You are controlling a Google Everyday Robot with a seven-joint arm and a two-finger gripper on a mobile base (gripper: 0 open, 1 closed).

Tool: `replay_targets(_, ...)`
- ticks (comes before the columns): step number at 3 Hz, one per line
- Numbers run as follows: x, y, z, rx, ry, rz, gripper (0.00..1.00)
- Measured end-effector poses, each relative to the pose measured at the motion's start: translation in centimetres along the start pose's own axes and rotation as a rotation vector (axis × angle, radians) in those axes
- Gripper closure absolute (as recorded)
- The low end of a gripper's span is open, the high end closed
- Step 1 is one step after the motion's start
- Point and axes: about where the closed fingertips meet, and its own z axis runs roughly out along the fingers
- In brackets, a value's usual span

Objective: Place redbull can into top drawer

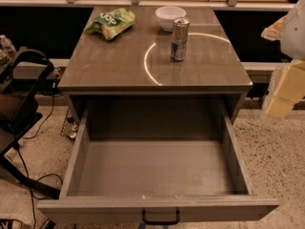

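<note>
1 redbull can [180, 39] stands upright on the desk [109, 66], with nothing touching it. Just behind the can sits a white bowl [170, 17]; behind and left of it lies a green snack bag [110, 23]. In front of the can the top drawer [157, 166] is pulled open. Well right of the can, past the desk's edge, hangs the tool [281, 97]; it is open.

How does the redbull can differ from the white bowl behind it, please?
The redbull can is tall, slim, silver and blue; the white bowl is low, wide and plain white. The can stands nearer the front, the bowl behind it. Both sit upright on the cabinet top. The gripper hangs at the right, away from both.
</note>
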Motion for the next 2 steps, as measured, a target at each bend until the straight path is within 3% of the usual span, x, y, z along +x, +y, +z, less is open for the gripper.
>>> replay_targets(1, 0.0, 0.0, 0.0, 0.000, 0.000, 0.000, 0.00)
replay_targets(2, -0.6, -1.5, 0.6, 0.034, -0.033, 0.018, 0.00)
